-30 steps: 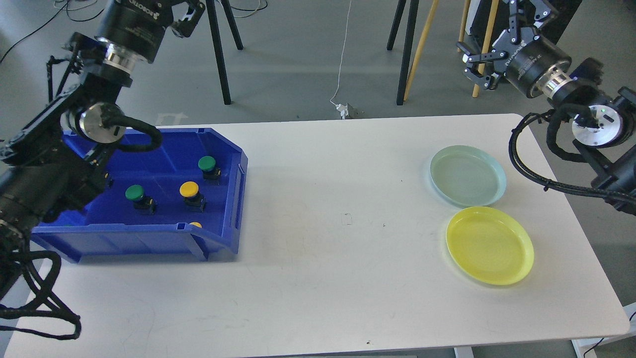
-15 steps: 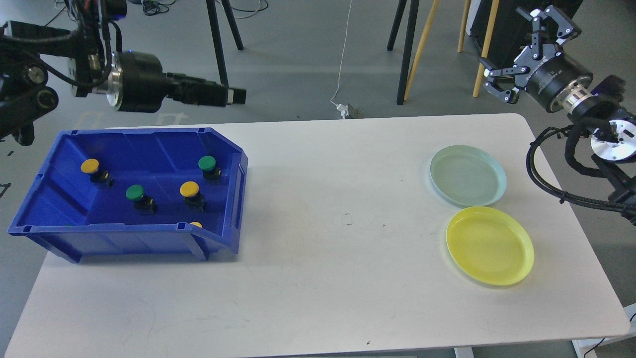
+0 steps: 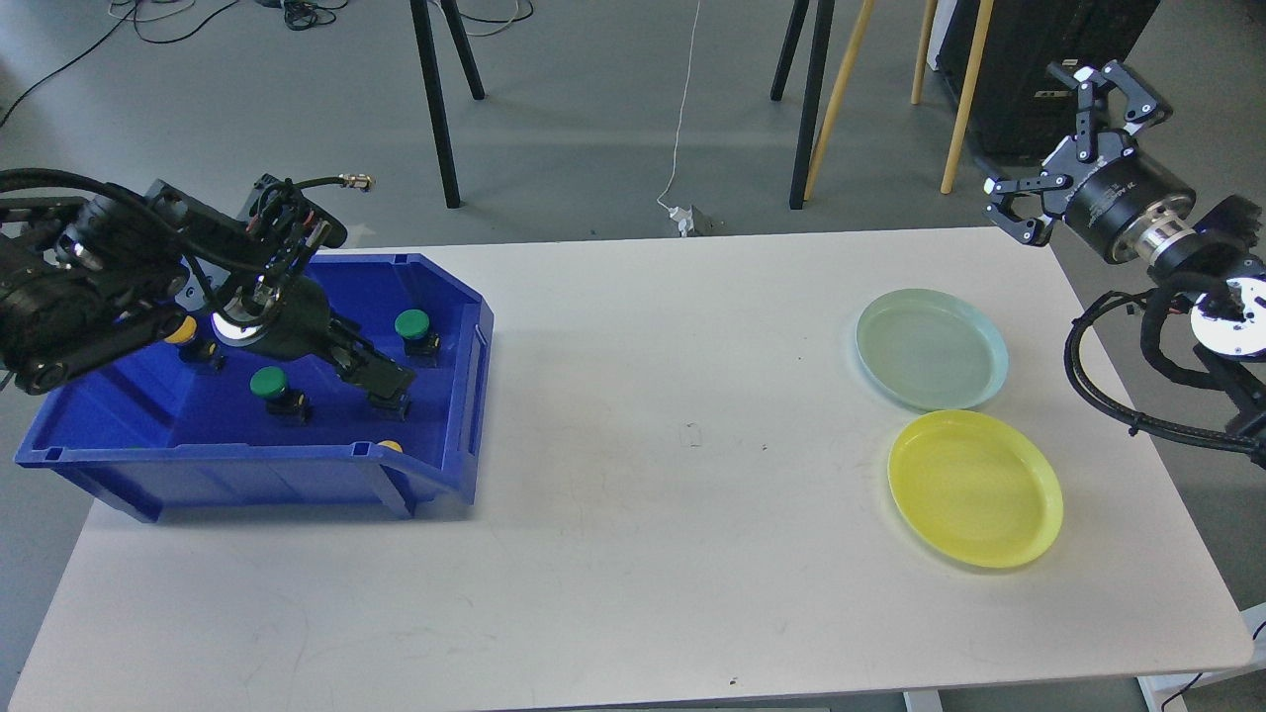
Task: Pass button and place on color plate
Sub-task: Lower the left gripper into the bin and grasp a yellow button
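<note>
Left gripper (image 3: 381, 378) down inside blue bin (image 3: 297, 473) at table's (image 3: 633, 554) left end, tip right over a yellow button; fingers dark and bunched, opening not readable, hold on anything unclear. Green button (image 3: 268, 383) just left of gripper tip, second green button (image 3: 412, 324) near bin's right wall, apart from tip. Yellow button (image 3: 179, 330) half hidden behind arm at bin's back left; sliver of another yellow button (image 3: 391, 447) at front lip. Right gripper (image 3: 1073, 133) raised off table's far right corner, fingers spread wide, nothing between them. Pale green plate (image 3: 932, 350) and yellow plate (image 3: 974, 488) one behind the other at right, bare.
</note>
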Robot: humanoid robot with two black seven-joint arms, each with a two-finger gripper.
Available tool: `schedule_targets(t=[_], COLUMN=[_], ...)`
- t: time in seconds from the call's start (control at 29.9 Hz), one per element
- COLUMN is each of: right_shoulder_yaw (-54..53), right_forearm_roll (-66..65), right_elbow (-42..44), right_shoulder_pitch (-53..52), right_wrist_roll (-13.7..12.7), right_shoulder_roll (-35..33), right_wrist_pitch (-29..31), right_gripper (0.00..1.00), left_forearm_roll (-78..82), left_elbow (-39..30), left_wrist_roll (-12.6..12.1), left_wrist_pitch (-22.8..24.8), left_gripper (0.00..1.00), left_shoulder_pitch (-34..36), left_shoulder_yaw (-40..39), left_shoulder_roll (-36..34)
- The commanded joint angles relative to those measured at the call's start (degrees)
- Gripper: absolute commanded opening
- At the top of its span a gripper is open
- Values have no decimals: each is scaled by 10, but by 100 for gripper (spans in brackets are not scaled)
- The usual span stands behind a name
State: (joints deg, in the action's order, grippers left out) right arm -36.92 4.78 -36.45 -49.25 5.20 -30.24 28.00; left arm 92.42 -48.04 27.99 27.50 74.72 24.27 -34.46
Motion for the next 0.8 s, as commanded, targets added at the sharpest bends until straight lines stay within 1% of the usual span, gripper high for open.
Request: schedule_targets(t=[0.0,0.13,0.3,0.43,0.6,0.77], right_shoulder_yaw=[0,0,0,0,0,0], right_forearm_roll=[0,0,0,0,0,0], right_elbow=[0,-1,-3,-3,-3,-3], right_shoulder_pitch=[1,1,1,2,11,15], right_wrist_roll=[0,0,0,0,0,0], right_shoulder_roll=[0,0,0,0,0,0], right_wrist_pitch=[0,0,0,0,0,0], right_gripper=[100,100,100,100,100,100], left_forearm_roll=[0,-1,-6,-7,-8,-8], left_elbow=[37,55,109,112,115,131], left_wrist_roll=[0,0,0,0,0,0], left_wrist_pitch=[-2,-5,-13,-15,-25,-28], left_gripper=[98,98,98,98,98,98], left_shoulder_pitch=[-24,-39,-48,-49,-71,-77], left_shoulder_yaw=[0,-1,-5,-9,-7,-9], left_shoulder_roll=[15,26,54,59,76,81])
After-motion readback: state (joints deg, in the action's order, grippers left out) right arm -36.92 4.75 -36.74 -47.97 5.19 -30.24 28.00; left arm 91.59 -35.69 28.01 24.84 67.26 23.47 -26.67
